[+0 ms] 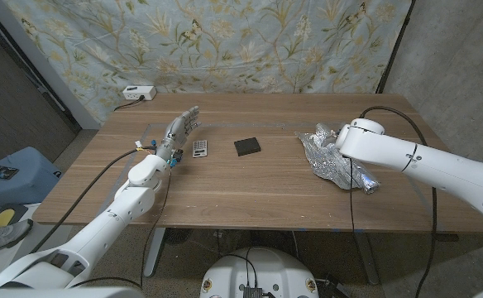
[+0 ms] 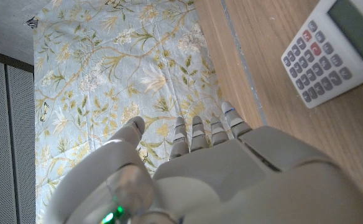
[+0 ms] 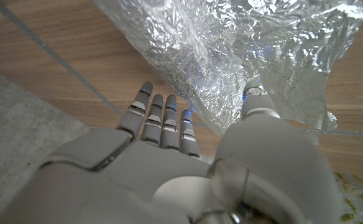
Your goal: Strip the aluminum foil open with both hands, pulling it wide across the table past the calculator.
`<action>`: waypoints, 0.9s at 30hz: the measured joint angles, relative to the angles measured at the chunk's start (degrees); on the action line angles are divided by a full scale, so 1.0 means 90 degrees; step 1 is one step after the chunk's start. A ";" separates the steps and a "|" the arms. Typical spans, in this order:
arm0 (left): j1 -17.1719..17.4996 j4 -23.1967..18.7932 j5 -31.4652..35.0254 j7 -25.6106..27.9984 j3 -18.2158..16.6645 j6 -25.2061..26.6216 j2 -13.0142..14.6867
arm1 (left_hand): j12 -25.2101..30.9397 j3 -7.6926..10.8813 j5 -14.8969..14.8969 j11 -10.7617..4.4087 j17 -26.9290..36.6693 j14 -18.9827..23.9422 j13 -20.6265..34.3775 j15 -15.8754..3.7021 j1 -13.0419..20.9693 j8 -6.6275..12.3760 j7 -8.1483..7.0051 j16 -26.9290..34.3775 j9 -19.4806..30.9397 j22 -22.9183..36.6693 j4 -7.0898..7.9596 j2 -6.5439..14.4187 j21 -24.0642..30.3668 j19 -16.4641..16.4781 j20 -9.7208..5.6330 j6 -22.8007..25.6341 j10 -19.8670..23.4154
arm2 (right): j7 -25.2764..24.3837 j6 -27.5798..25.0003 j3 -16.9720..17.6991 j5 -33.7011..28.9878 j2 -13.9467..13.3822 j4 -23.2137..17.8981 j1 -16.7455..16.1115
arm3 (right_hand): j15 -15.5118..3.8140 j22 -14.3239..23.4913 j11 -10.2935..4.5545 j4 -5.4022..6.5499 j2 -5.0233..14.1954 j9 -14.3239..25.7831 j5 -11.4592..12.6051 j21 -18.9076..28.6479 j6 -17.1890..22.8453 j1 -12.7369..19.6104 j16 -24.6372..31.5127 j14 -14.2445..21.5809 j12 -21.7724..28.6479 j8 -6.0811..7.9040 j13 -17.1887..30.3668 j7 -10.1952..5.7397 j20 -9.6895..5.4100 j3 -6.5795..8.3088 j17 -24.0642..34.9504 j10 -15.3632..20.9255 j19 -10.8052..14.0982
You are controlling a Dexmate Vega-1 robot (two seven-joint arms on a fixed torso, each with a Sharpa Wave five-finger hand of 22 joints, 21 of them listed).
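Observation:
A crumpled sheet of aluminum foil [image 1: 328, 156] lies on the right half of the wooden table [image 1: 250, 190]. My right arm [image 1: 407, 157] reaches over it from the right. In the right wrist view my right hand [image 3: 169, 162] has its fingers straight above the bare wood beside the foil [image 3: 250, 56], and its thumb is at the foil's edge; nothing is gripped. A small grey calculator [image 1: 200, 149] lies left of centre. My left hand [image 1: 179, 132] hovers just left of it, fingers spread and empty. The left wrist view shows that hand [image 2: 231, 168] and the calculator [image 2: 337, 50].
A flat black block [image 1: 247, 146] lies between the calculator and the foil. A white power strip [image 1: 138, 93] sits at the table's back left corner. A flowered curtain [image 1: 225, 41] hangs behind the table.

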 measured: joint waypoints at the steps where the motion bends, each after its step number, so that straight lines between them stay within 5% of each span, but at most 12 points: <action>1: 0.0000 0.0000 0.0000 0.0000 0.0001 0.0000 0.0000 | 0.0000 0.0006 0.0000 0.0000 0.0000 0.0013 0.0000 0.0013 0.0000 0.0000 0.0000 0.0000 0.0000 0.0000 -0.0006 0.0000 0.0000 0.0000 0.0000 0.0000 0.0000 | -0.0016 -0.0002 0.0000 0.0005 0.0000 0.0000 0.0000 | -0.0019 0.0000 -0.0018 0.0000 0.0028 0.0000 0.0002 0.0000 0.0017 0.0028 0.0027 0.0067 0.0029 0.0017 0.0019 0.0000 0.0000 0.0000 0.0000 0.0020 0.0000; 17: 0.0005 -0.0025 0.0002 -0.0022 0.0015 0.0000 0.0007 | 0.0000 0.0006 0.0000 0.0034 0.0000 0.0018 -0.0001 0.0018 0.0000 0.0000 -0.0011 0.0000 -0.0001 0.0000 -0.0006 0.0000 -0.0024 0.0023 0.0023 0.0058 0.0035 | -0.0602 -0.0013 -0.0183 0.0398 0.0007 0.0063 0.0080 | -0.0288 0.0000 -0.0059 -0.0001 0.0155 0.0030 0.0120 0.0000 0.0388 0.0277 0.0514 0.0859 0.0467 0.0066 0.0342 0.0041 0.0000 -0.0035 0.0407 0.0347 0.0006; 27: 0.0009 -0.0028 0.0003 -0.0026 0.0022 0.0013 0.0009 | 0.0000 0.0010 0.0000 0.0032 0.0000 0.0053 -0.0001 0.0053 -0.0026 0.0000 -0.0011 0.0000 -0.0001 0.0000 -0.0004 0.0026 -0.0024 0.0040 0.0040 0.0057 0.0037 | -0.1379 -0.0016 -0.0349 0.1171 -0.0024 0.0093 0.0223 | -0.0495 0.0040 -0.0135 -0.0026 0.0220 0.0091 0.0169 0.0196 0.0645 0.0574 0.0926 0.1202 0.0799 0.0115 0.0635 0.0056 -0.0177 -0.0114 0.0860 0.0498 0.0593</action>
